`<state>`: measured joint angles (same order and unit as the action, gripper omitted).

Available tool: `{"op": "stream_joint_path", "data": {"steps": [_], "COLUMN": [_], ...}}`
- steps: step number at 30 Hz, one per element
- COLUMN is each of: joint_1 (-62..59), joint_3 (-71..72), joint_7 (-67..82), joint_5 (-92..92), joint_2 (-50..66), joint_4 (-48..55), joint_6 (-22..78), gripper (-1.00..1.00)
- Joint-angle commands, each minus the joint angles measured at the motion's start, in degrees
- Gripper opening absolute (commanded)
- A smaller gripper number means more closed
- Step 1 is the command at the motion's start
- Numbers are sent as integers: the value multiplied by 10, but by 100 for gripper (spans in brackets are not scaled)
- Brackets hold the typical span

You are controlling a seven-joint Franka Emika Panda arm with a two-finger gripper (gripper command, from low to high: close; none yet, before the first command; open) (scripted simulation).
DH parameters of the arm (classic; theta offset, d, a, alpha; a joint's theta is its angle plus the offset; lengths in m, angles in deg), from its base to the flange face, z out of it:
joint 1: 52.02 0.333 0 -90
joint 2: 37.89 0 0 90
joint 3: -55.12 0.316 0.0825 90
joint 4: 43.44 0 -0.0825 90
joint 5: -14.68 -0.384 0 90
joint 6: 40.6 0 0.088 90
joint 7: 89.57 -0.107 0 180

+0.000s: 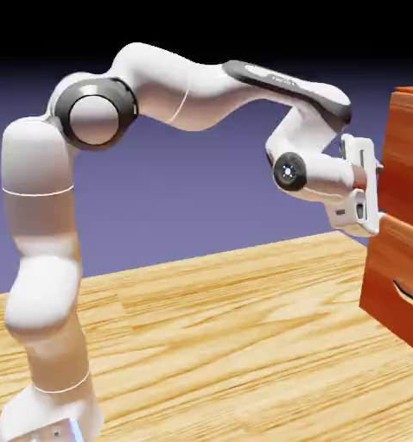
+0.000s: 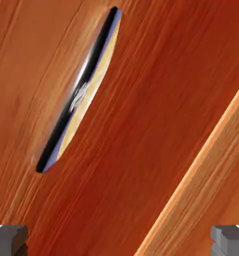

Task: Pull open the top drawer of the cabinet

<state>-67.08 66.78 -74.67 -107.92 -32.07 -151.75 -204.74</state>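
While jaws stand spread, gripper (image 2: pixel 119 240) faces top drawer (image 2: pixel 156 100), curved handle (image 2: pixel 79 95) ahead

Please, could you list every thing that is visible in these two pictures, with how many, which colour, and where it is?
cabinet: one, reddish-brown wood, at the right edge of the exterior view, standing on the table.
top drawer: one, reddish-brown front, fills the hand view; the gripper is right in front of it.
handle: one, thin curved metal, slanted in the upper left of the hand view.
lower drawer: one, reddish-brown, below the top drawer, with its own curved handle.
table: one, light wood, under everything.
arm: one, white with grey joints, reaching from lower left to the cabinet.
gripper: one, grey fingertips, open, holding nothing.
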Motion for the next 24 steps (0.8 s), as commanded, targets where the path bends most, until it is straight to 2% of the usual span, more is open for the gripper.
{"op": "stream_joint_path", "data": {"steps": [1,16,18,24], "joint_1": [-3,-51,-51,-29], "joint_3": [2,38,38,34], "joint_7": [12,186,189,193], "joint_5": [-25,-399,-404,-393], "joint_2": [8,125,127,210], "joint_4": [11,171,174,298], "joint_6": [2,32,33,-12], "gripper": [0,0,0,0]}}
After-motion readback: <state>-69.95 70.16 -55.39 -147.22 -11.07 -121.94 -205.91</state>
